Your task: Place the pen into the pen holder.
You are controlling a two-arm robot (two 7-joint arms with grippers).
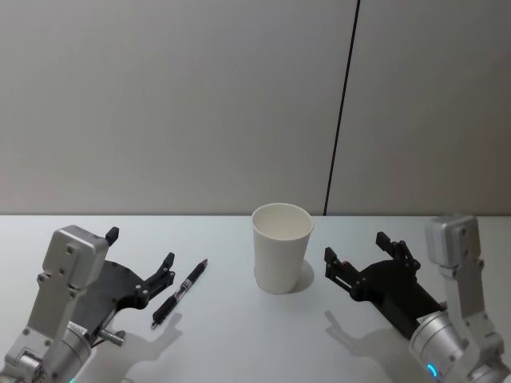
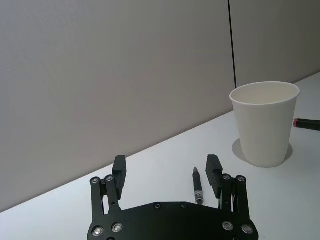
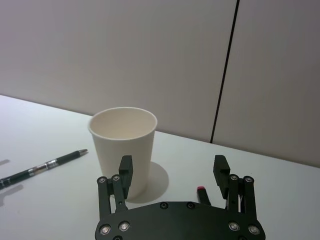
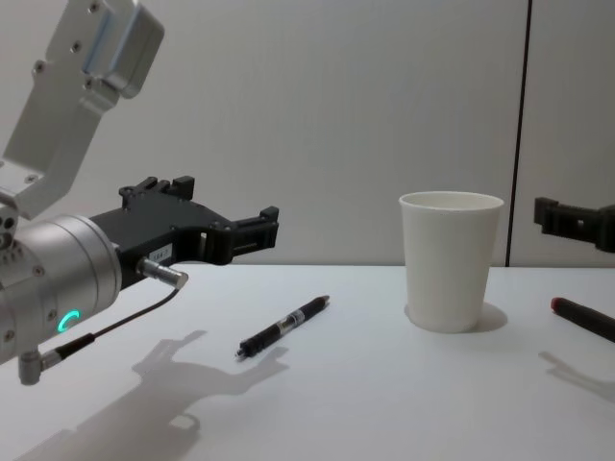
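Lower left in the head view, the left gripper (image 1: pixel 140 247) is held with fingers spread; lower right, the right gripper (image 1: pixel 355 247) likewise. A slim black pen (image 1: pixel 180 294) lies flat just right of the left gripper. At centre stands the white tapered paper cup (image 1: pixel 281 247), which could be toppled if struck by a slanted pen.
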